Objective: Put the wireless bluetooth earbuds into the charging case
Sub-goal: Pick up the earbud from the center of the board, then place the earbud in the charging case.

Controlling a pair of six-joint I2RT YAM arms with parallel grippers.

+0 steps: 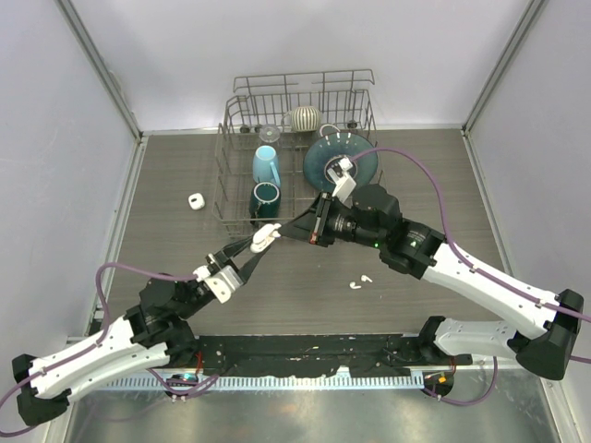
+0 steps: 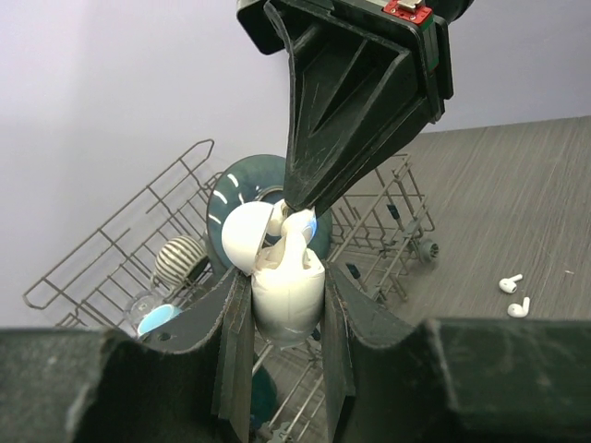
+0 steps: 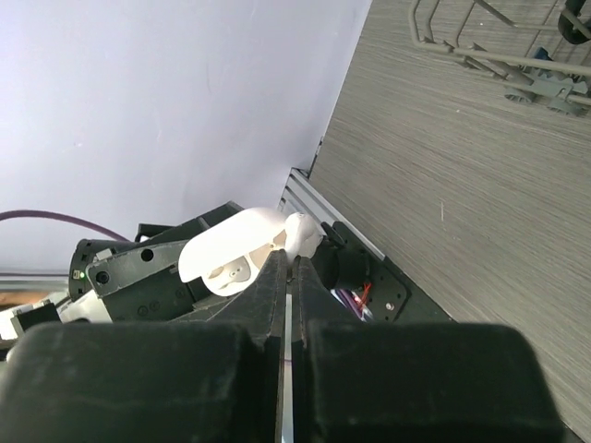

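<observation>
Earbud is pinched in the shut right claw, just over the open case that the left claw squeezes.

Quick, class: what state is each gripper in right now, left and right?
Left gripper: closed on the open charging case.
Right gripper: closed, pinching an earbud at the case.

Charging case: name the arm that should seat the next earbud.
Right. The right gripper, shut on an earbud, sits at the mouth of the open charging case; the left gripper is clamped on that case.
</observation>
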